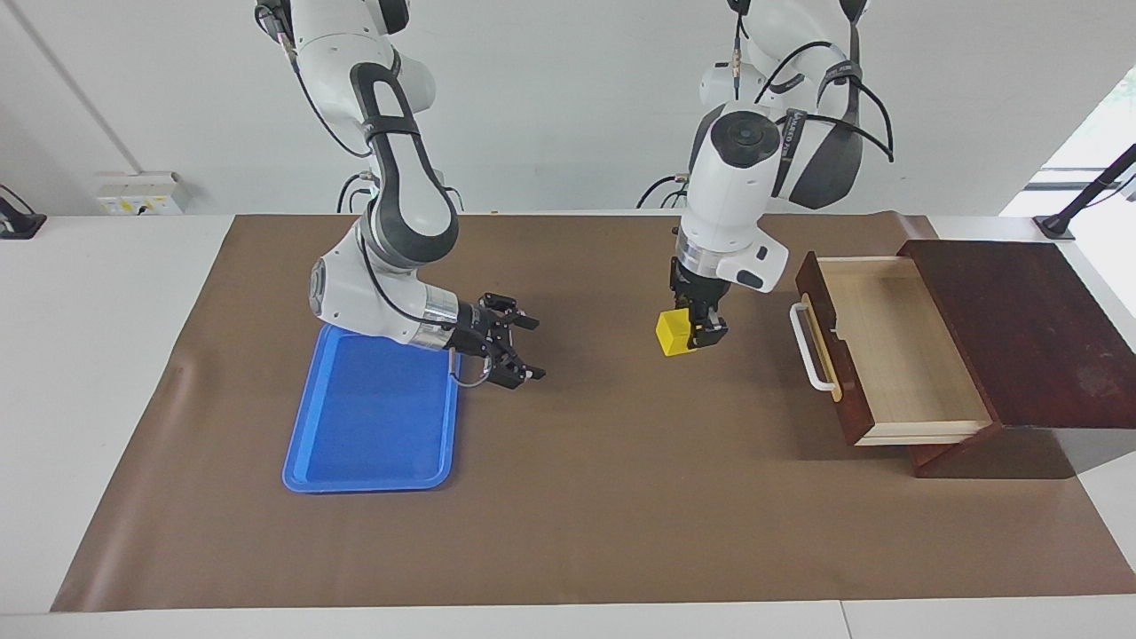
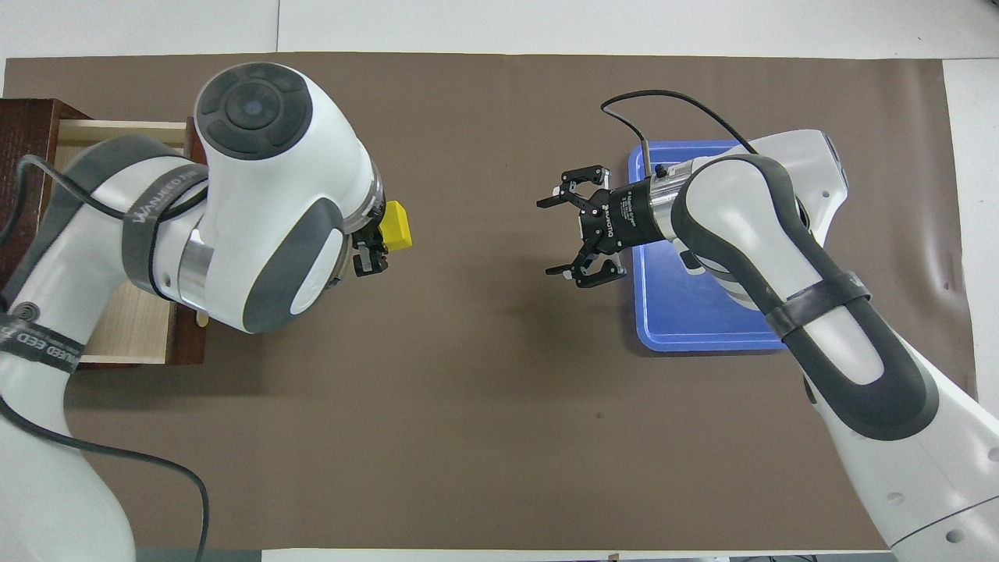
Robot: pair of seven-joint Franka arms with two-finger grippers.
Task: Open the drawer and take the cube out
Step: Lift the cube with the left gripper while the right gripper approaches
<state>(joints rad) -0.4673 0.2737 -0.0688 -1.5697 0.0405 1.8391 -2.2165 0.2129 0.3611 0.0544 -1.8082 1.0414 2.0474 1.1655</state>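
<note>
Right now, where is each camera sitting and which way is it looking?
Facing view: high across the table, looking at the robots; shows both arms, the open drawer, the left gripper holding the cube.
Overhead view: high above the robots' end, looking steeply down; arms enter from the bottom.
Both show the cube, tray, and open right gripper, turned half around.

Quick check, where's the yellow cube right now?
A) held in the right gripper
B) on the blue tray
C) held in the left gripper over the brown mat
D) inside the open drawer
C: the left gripper is shut on the cube above the brown mat, between the open, empty drawer and the blue tray; the right gripper is open by the tray's edge, holding nothing.
</note>
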